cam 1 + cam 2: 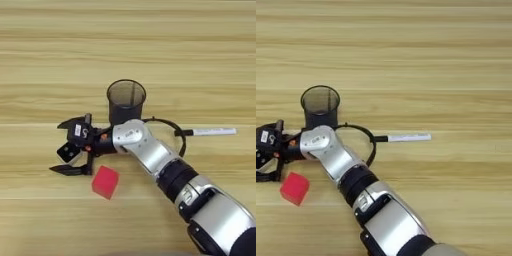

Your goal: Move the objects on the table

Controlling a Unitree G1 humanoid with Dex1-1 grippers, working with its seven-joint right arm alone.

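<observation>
Light wooden planks of the table (60, 60) are filling both views, their grain running from 9 to 3 o'clock. A black mesh cup (126, 101) is standing upright a little above the middle of the left eye view, its open mouth being shown from above. At 6 o'clock from the cup, the silver forearm (150, 152) is being stretched in from the lower right corner, and the right gripper (67, 148) is being held at the cup's 8 o'clock. Its two black fingers are being held spread apart, one above and one below, and a small white cube (69, 151) with a dark face is being seen between them; whether it is actually gripped or merely lying there cannot be told. A red cube (105, 182) is lying just at 4 o'clock from the lower finger, apart from it. A white marker with black cap (210, 132) is lying flat at the cup's 4 o'clock, its capped end being pointed towards the arm's black cable (175, 131).
</observation>
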